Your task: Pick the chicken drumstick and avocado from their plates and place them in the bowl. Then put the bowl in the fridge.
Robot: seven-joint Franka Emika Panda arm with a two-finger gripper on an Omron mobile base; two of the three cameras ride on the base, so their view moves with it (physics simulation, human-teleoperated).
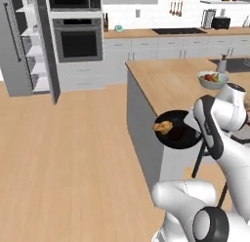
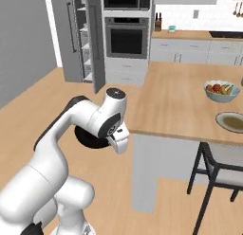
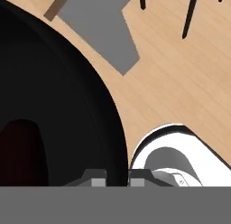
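hand (image 3: 118, 180) pinching bowl (image 1: 181, 133) rim | bowl off counter (image 1: 171, 80), level

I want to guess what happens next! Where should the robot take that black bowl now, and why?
Probably carry the round black shallow bowl toward the tall grey fridge: the gripper is shut on its rim, the golden-brown chicken drumstick lies inside, and the fridge door stands open.

Glossy black bowl (image 1: 178, 131) (smooth), matt wooden counter (image 1: 176, 82), lumpy browned drumstick (image 1: 163, 127).
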